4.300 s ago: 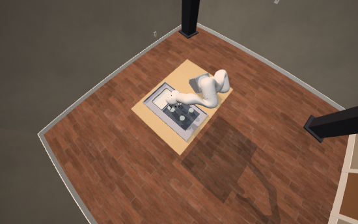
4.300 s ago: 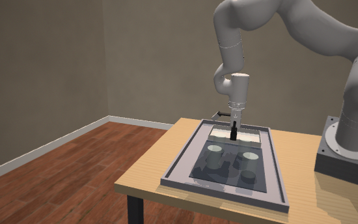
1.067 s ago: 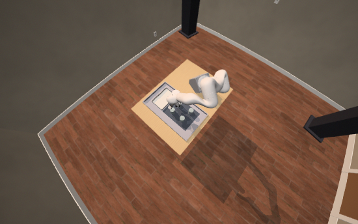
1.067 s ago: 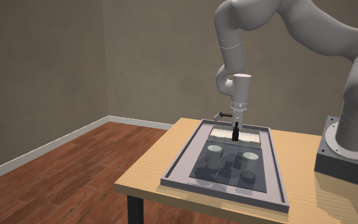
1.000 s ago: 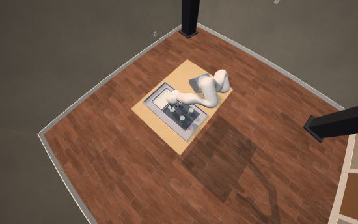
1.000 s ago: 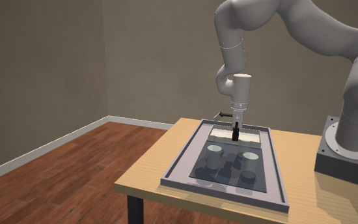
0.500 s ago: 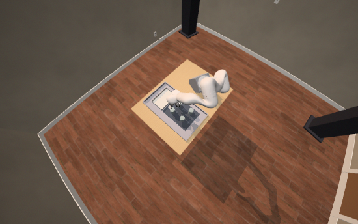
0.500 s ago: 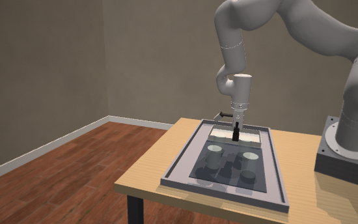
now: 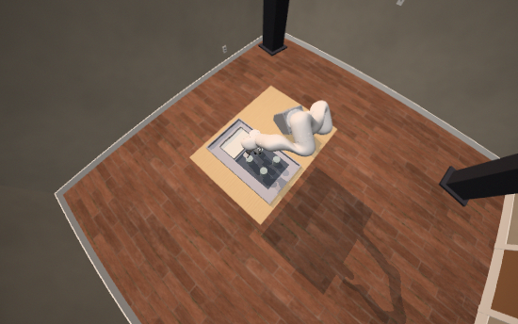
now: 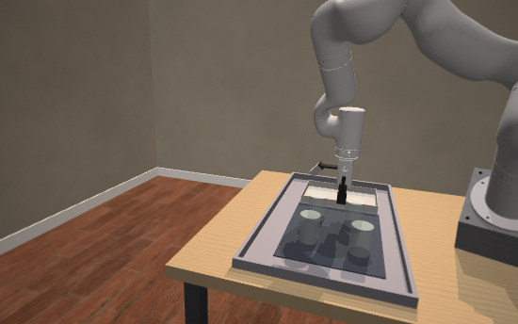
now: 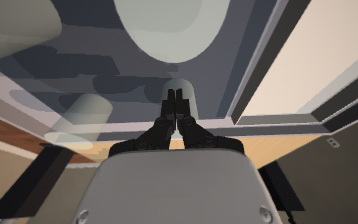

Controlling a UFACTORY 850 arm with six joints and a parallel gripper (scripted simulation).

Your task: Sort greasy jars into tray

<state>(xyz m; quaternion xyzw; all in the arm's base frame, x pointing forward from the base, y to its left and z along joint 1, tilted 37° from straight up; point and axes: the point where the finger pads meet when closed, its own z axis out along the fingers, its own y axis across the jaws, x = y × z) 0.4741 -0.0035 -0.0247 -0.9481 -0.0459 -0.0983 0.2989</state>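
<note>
Since the fingers are pinched fully closed with nothing between them, I'd say they're set up as a poker to nudge the jar right in front and see how easily it slides. That jar sits on the mat near the tray, which holds no jars.

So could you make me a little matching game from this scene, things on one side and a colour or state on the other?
Things:
1. hand
2. drying mat
3. tray
4. table

States:
A. pale cream inside
B. dark grey, jars standing on it
C. shut, holding nothing
D. light wood

Pairs: 1-C, 2-B, 3-A, 4-D
</note>
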